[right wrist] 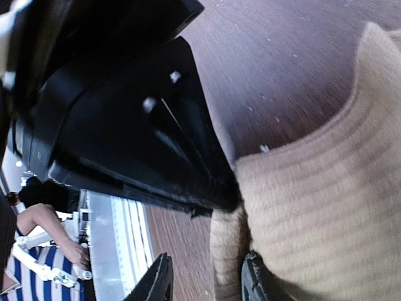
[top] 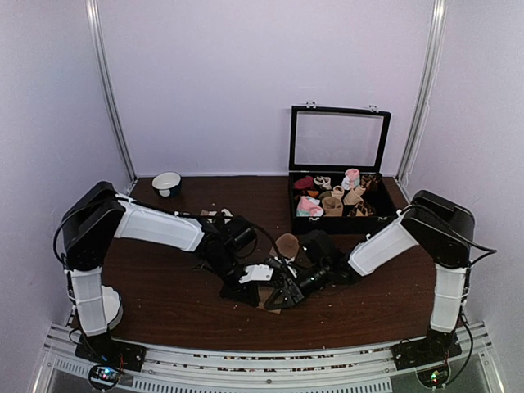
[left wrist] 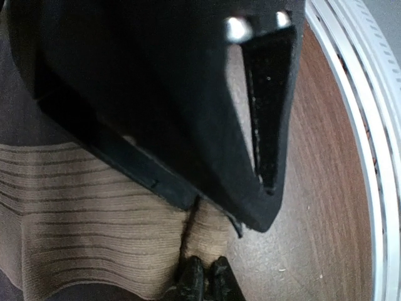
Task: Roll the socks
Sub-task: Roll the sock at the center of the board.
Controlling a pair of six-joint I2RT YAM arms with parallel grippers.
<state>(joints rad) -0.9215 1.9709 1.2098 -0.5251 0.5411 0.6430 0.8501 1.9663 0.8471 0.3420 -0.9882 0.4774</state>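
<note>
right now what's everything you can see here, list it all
socks: bunched so count unclear, tan ribbed, table centre between both claws
box: one, black, back right, lid open and upright
rolled socks: several, pink, white, tan, red, inside the box
bowl: one, white, back left
round thing: one, white, near left edge, partly hidden, cannot tell what it is
table: one, dark brown wood
left claw: one, black, shut on a fold of the socks
right claw: one, black, open, sock fabric between its fingers
</note>
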